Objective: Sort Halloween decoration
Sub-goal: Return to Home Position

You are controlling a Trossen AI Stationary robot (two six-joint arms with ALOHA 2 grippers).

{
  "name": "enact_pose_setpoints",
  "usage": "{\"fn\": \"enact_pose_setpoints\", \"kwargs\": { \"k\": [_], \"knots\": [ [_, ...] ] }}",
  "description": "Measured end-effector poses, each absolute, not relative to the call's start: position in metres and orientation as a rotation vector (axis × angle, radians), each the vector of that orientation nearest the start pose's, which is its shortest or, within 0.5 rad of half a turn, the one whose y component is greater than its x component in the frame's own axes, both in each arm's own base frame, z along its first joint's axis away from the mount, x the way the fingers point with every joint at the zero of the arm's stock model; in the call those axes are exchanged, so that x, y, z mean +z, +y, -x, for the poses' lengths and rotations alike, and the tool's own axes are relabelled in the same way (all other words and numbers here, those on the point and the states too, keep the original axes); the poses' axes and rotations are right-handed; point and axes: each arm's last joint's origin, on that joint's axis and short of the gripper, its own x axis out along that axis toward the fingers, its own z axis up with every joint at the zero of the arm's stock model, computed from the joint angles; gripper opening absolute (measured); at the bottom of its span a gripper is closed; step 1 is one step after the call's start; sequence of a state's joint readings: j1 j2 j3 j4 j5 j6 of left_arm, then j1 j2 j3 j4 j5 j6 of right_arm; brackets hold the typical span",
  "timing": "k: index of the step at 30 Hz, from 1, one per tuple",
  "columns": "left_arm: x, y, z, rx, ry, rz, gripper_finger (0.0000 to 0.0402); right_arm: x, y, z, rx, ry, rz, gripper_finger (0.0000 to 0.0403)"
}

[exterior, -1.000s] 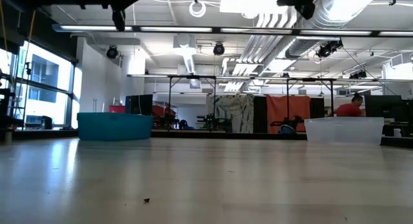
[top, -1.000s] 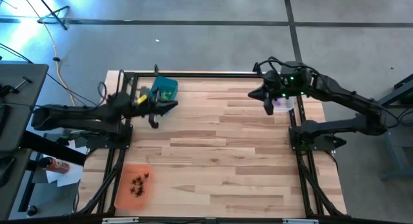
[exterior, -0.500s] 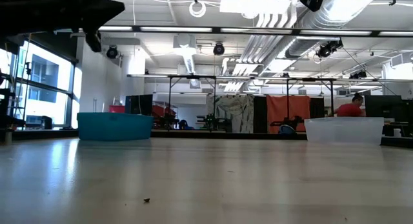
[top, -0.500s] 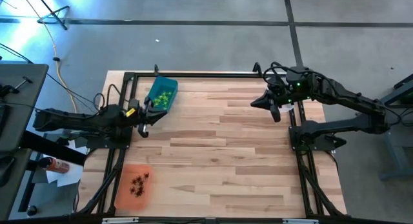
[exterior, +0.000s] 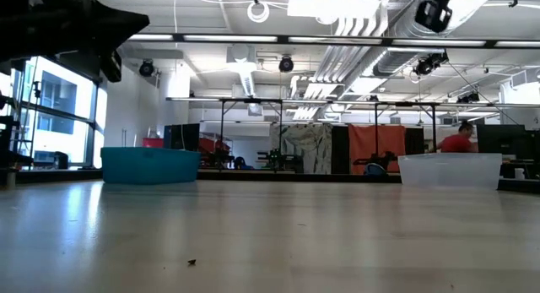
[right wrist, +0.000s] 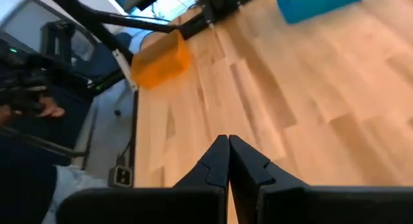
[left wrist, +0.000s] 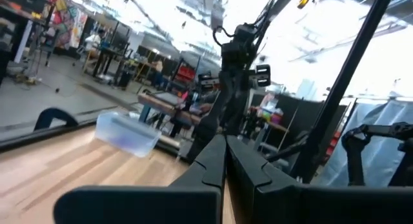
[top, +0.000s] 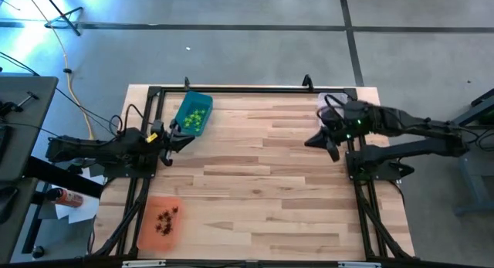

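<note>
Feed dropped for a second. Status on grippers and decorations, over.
Left gripper shut, empty, by teal tray. Right gripper shut, empty, right edge. Green trinkets in teal tray, dark trinkets in orange tray. Tiny dark speck on table, unidentified.

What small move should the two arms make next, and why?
Probably draw the left gripper and right gripper back to their rest poses. Both are shut and empty, the green trinkets lie in the teal tray, the dark trinkets in the orange tray, and the high view shows no trinket on the bare table.
</note>
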State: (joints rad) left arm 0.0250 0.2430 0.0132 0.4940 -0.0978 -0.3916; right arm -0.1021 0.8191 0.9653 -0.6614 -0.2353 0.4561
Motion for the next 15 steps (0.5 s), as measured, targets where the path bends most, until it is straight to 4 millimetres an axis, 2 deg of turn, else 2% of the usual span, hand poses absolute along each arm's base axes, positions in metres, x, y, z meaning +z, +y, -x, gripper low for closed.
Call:
{"fn": "enact_pose_setpoints", "kwargs": {
  "k": [5,8,15],
  "knots": [
    [0.186,0.005,-0.111,0.079,-0.193,0.396,0.0,0.301,0.001,-0.131,0.065,0.465,-0.613,0.0],
    [0.182,0.005,-0.112,0.087,-0.145,0.394,0.0,0.279,0.006,-0.114,0.125,0.36,-0.639,0.0],
    [0.172,0.005,-0.112,0.107,-0.047,0.391,0.0,0.238,0.008,-0.099,0.233,0.006,-0.434,0.0]
  ]
}}
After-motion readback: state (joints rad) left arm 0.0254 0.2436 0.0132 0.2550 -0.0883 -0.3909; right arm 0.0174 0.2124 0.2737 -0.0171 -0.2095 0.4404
